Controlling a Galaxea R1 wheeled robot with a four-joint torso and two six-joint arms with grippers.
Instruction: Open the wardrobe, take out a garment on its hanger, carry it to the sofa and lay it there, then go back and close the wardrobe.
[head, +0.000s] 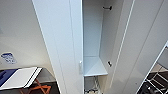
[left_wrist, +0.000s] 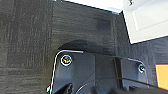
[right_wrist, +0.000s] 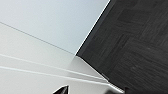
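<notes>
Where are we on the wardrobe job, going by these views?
Not done yet: the wardrobe stands with one door swung open, and the part of its inside that can be seen, down to the shelf, holds no clothing. In hand: nothing visibly held. The wrist views look down on dark carpet beside white panels. Left: closing the door. Whether the garment reached the sofa cannot be told from here.

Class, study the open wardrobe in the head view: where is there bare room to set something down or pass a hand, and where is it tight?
The wardrobe stands open. Its white shelf is bare, bordered by the back panel, the right inner wall and the closed left door. The tall space above it up to the dark fitting is free. Below the shelf it is tighter: a metal frame stands there.
</notes>
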